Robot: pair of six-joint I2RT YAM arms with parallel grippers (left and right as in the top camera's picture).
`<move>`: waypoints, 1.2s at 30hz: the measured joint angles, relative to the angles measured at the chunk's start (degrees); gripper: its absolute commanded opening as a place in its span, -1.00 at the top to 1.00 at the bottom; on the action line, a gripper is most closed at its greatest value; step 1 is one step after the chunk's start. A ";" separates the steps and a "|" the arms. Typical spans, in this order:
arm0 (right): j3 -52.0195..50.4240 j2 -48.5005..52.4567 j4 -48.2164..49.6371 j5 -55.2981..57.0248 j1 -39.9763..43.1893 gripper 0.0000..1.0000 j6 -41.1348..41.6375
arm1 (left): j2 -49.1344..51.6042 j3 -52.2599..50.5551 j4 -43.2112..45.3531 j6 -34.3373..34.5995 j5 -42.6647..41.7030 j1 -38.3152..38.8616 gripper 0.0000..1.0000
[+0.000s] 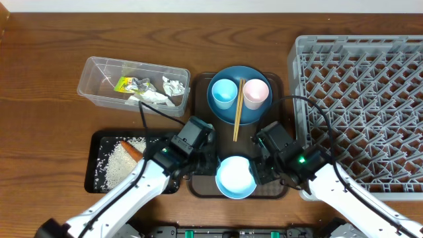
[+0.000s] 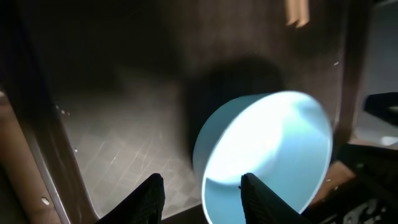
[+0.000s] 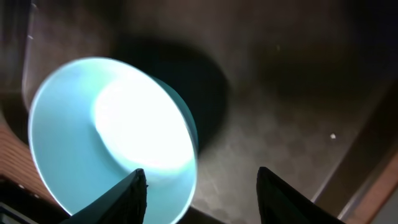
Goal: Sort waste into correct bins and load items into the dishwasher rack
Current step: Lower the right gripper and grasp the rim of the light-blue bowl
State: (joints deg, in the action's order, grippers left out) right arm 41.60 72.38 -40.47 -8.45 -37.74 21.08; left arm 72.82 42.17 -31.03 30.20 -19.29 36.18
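The left tool (image 2: 202, 186) is part open, its 2 fingers astride the rim of the bowl (image 2: 273, 149), 1 outside the wall and 1 over the hollow, clamped on nothing. The right tool (image 3: 202, 180) is also part open, astride the opposite rim, with no grip that shows. I cannot tell whether any finger touches the bowl.

The bowl sits at the near end of the brown tray (image 1: 199, 92), between the 2 tools. Farther along that tray lies the plate (image 1: 228, 112), carrying the blue cup (image 1: 223, 92), the pink cup (image 1: 256, 93) and the chopsticks (image 1: 238, 112).

To the left on the worktop (image 1: 39, 66), the tub (image 1: 92, 73) holds the foil (image 1: 174, 86), wrapper (image 1: 125, 84) and tissue (image 1: 149, 98). The black tray (image 1: 92, 168) holds the rice (image 1: 115, 164) and carrot (image 1: 130, 151).

The rack (image 1: 370, 99) on the right shows nothing in it. I judge sorting done and loading not begun. All 5 items remain, and the bowl looks like the first.
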 measured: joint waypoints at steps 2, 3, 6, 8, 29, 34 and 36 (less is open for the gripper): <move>-0.13 0.00 0.57 -0.17 0.00 -0.11 0.00 | -1.66 0.00 0.00 0.00 0.00 -0.92 0.13; -0.24 0.00 0.72 -0.33 0.00 -0.11 0.00 | -2.64 0.00 0.00 0.00 0.00 -1.49 0.11; -0.74 0.13 1.20 -0.59 -0.02 -0.11 0.00 | -5.97 0.00 0.00 -0.15 0.02 -3.30 -0.01; -1.01 0.68 2.29 -0.70 0.00 -0.11 0.00 | -8.61 0.00 0.04 -0.02 0.04 -4.50 -0.03; -1.66 7.72 5.88 -3.82 -0.87 0.60 1.07 | -27.69 0.00 -0.07 -0.02 0.20 -8.33 -0.89; -1.66 7.72 5.86 -5.38 -0.87 0.43 1.07 | -26.67 0.00 -0.04 0.00 0.20 -8.35 -0.93; -1.66 7.72 5.86 -5.73 -0.87 0.58 0.98 | -26.29 0.00 -0.07 0.00 0.20 -8.35 -0.94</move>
State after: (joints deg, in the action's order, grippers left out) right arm 39.94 80.09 -34.61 -14.17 -38.61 22.06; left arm 46.52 42.17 -31.09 30.20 -19.09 27.83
